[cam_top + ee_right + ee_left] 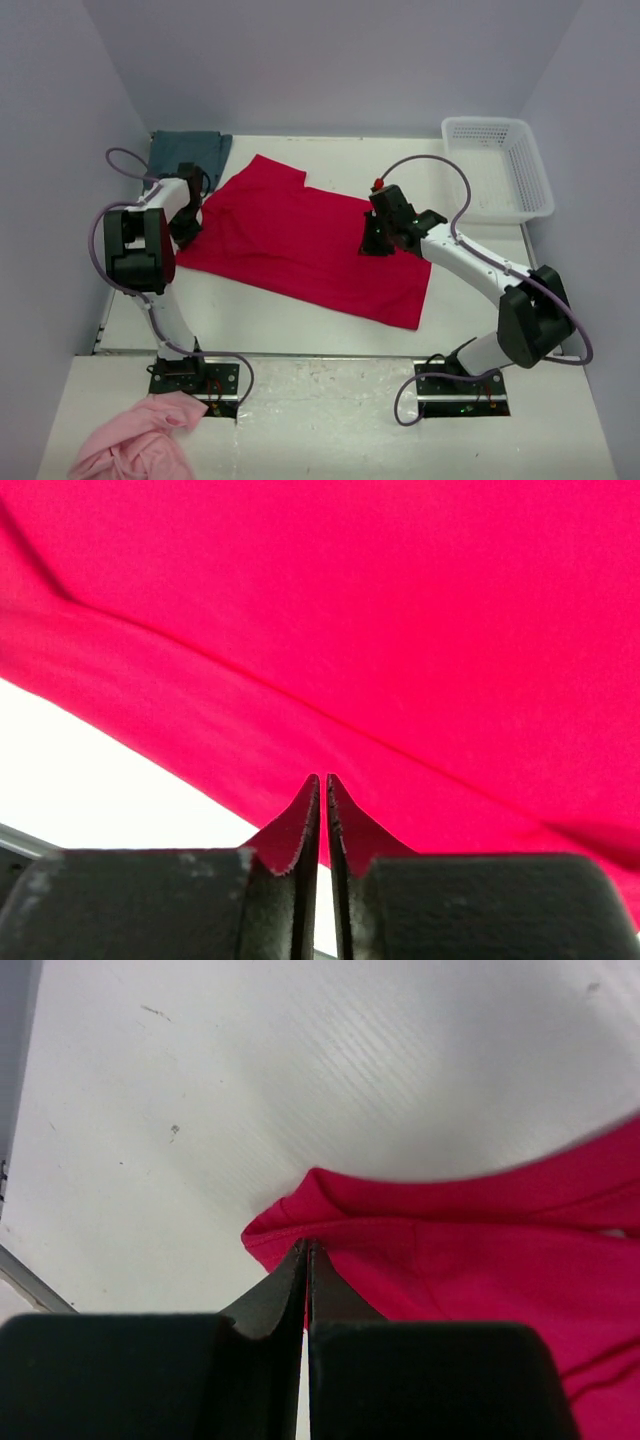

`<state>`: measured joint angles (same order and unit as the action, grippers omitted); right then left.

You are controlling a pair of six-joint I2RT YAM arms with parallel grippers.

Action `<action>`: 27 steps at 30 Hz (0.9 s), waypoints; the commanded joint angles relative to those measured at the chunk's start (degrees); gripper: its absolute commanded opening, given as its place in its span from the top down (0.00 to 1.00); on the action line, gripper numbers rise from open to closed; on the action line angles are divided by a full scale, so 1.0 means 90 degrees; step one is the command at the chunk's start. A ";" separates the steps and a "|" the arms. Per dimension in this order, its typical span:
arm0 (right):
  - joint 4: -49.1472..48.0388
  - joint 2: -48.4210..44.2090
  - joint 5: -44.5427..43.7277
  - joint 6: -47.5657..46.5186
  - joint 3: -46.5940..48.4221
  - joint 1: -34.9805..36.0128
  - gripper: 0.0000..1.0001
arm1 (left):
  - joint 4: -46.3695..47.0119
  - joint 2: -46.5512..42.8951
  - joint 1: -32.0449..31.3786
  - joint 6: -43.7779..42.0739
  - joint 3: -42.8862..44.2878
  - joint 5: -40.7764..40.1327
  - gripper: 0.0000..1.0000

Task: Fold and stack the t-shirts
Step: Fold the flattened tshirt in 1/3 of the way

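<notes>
Lying flat on the table [290, 325], the red shirt [290, 235] stretched crosswise between both arms; left claw [305, 1248] shut empty over its left hem corner, right claw [322, 778] pressed together at the right edge (holding nothing).

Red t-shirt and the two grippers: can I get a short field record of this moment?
red t-shirt: spread out unfolded on the table, lying at a slant
teal t-shirt: far left corner of the table, looks folded
left gripper: shut, tips just above the red t-shirt's left edge, holding nothing
right gripper: shut, tips at the red t-shirt's right side, above the cloth, holding nothing
basket: white, far right, nothing visible inside
pink cloth: bunched at the near left, off the table
stack: not yet begun
</notes>
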<state>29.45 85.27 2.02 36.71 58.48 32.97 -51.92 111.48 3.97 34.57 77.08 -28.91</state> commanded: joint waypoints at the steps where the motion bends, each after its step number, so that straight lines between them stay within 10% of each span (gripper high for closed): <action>1: 0.0680 -0.0373 -0.0428 -0.0359 0.0582 0.0028 0.93 | 0.0125 -0.0599 -0.0264 -0.0227 0.0439 -0.0517 1.00; 9: 0.0965 -0.1407 -0.0615 -0.0075 -0.0432 0.0047 0.48 | 0.0045 -0.1458 -0.1416 -0.0149 0.0694 -0.1301 1.00; 11: 0.1063 -0.1564 -0.0742 0.0061 -0.0676 0.0038 0.54 | 0.0211 -0.1760 -0.1611 -0.0343 0.0626 -0.1057 1.00; 13: 0.1151 -0.1789 -0.0810 0.0149 -0.0842 0.0047 1.00 | 0.0542 -0.1966 -0.1690 -0.0549 0.0353 -0.0326 1.00; 20: 0.1054 -0.2034 -0.0587 0.0443 -0.1370 0.0077 1.00 | 0.1082 -0.2222 -0.1730 -0.0783 -0.0342 0.0837 1.00; 27: 0.1034 -0.1956 -0.0683 0.0296 -0.1166 0.0106 0.74 | 0.1696 -0.2494 -0.1730 -0.0648 -0.1297 0.2868 0.81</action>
<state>39.38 68.12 -3.36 39.55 46.28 33.50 -40.47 91.22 -11.66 28.51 67.51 -12.36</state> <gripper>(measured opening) 0.247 0.183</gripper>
